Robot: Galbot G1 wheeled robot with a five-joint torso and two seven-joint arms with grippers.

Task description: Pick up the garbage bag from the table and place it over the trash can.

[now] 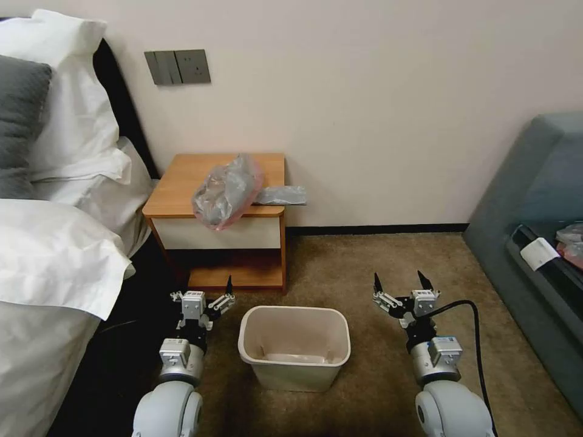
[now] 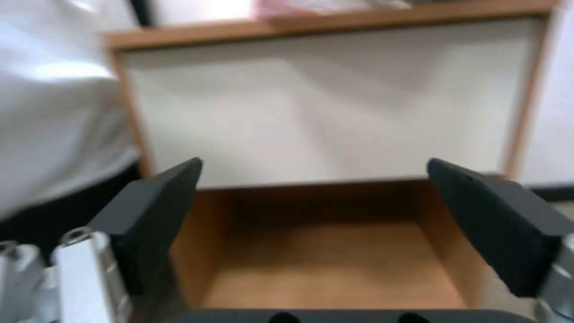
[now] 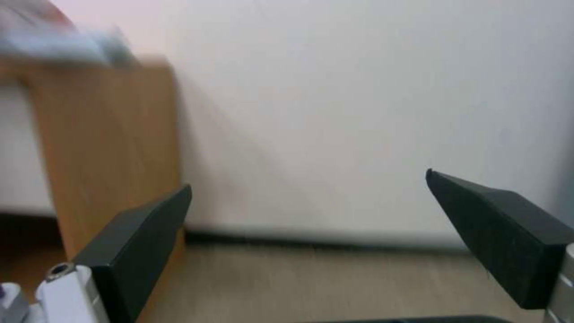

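A thin, crinkly, translucent grey plastic garbage bag [image 1: 226, 189] with a pink-red band along its mouth lies crumpled on the small square bedside table [image 1: 182, 182], whose orange-brown wooden top has rounded corners above a white drawer front and a wooden lower shelf. The bag sits toward the table's front right part, its lower edge drooping over the front lip onto the drawer front, while a flat grey tail of it reaches past the table's right side toward the pale wall. On the brown carpet in front of the table, well apart from the bag, stands the small rectangular cream-beige plastic trash can [image 1: 294, 349] with a rolled rim, upright and with its mouth uncovered. The left gripper [image 1: 203, 297] hangs low just to the left of the bin, near the table's lower shelf, and its black fingers [image 2: 158, 215] are spread wide with nothing between them; its wrist view looks between them at the drawer front and the open shelf space beneath. The right gripper [image 1: 401, 284] hangs at a similar height to the right of the bin, over the carpet, its black fingers [image 3: 143, 237] likewise parted and empty, facing the wall and the table's side panel. A bed with white linen and a grey pillow lies to the left, and a grey-blue sofa stands at the right.
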